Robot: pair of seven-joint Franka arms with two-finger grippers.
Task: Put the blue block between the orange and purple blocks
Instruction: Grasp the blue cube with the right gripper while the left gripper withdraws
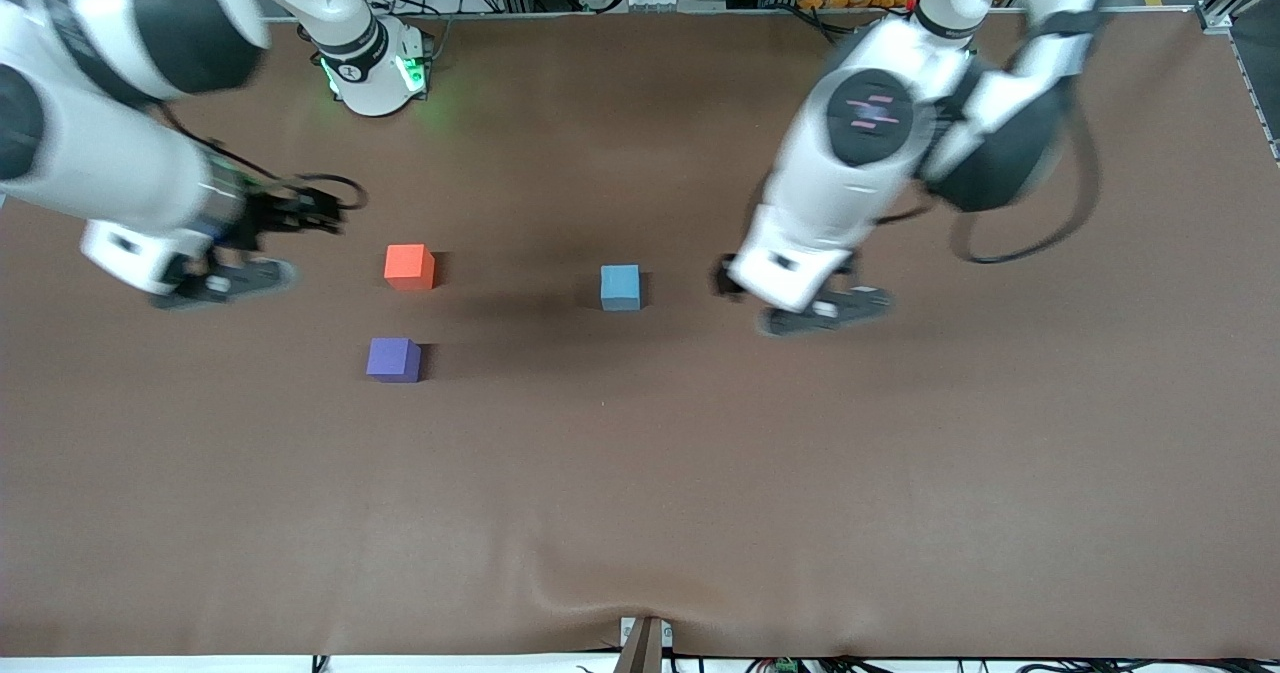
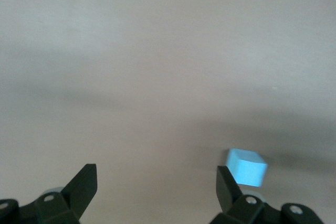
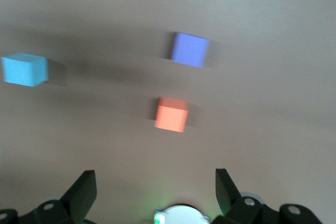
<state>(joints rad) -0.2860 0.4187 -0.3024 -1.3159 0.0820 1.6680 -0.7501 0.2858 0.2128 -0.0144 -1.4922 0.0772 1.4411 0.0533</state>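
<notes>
Blue block (image 1: 620, 286): on the bench, apart from orange (image 1: 409, 266) and purple (image 1: 393, 360).
Left gripper (image 1: 800, 308): fingers spread, empty, beside blue; nearer arm.
Right gripper (image 1: 222, 283): fingers spread, empty, beside orange.

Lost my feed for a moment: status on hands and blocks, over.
Left hand open, beside blue block, empty. Right hand open, near orange block, moving. Purple block nearer camera than orange; gap between them unobstructed.

Blue block (image 1: 620, 286) sky-blue — orange block (image 1: 409, 266) orange-red, purple block (image 1: 393, 359) violet — table (image 1: 700, 473) brown.
</notes>
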